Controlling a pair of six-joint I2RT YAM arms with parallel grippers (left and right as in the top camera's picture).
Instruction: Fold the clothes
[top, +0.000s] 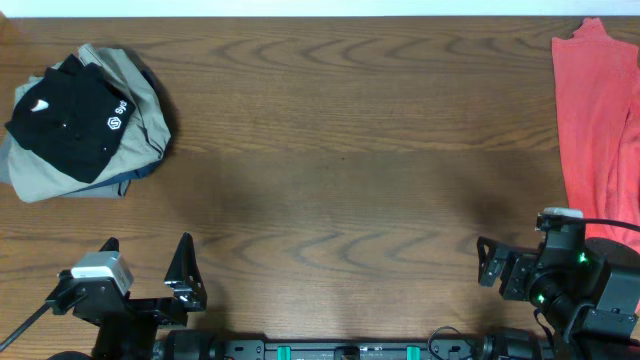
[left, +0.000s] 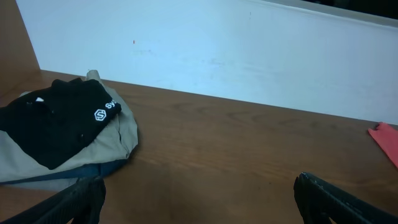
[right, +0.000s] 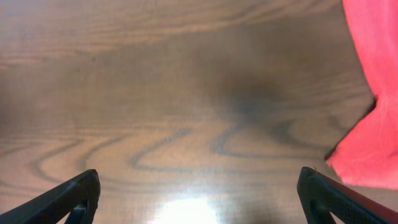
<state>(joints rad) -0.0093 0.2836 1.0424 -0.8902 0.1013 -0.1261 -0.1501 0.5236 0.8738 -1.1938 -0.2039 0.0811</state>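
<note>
A folded black shirt (top: 68, 115) with small white logo marks lies on top of folded khaki trousers (top: 135, 95) at the table's far left; both also show in the left wrist view, the shirt (left: 53, 118) on the trousers (left: 93, 149). A coral-red garment (top: 600, 120) lies spread at the far right edge and shows in the right wrist view (right: 373, 93). My left gripper (top: 145, 265) is open and empty near the front left edge, apart from the pile. My right gripper (top: 490, 262) is open and empty near the front right, just left of the red garment.
The brown wooden table (top: 340, 170) spans the view. A pale wall (left: 217, 50) stands behind its far edge. A bit of blue fabric (left: 74, 171) peeks out under the trousers.
</note>
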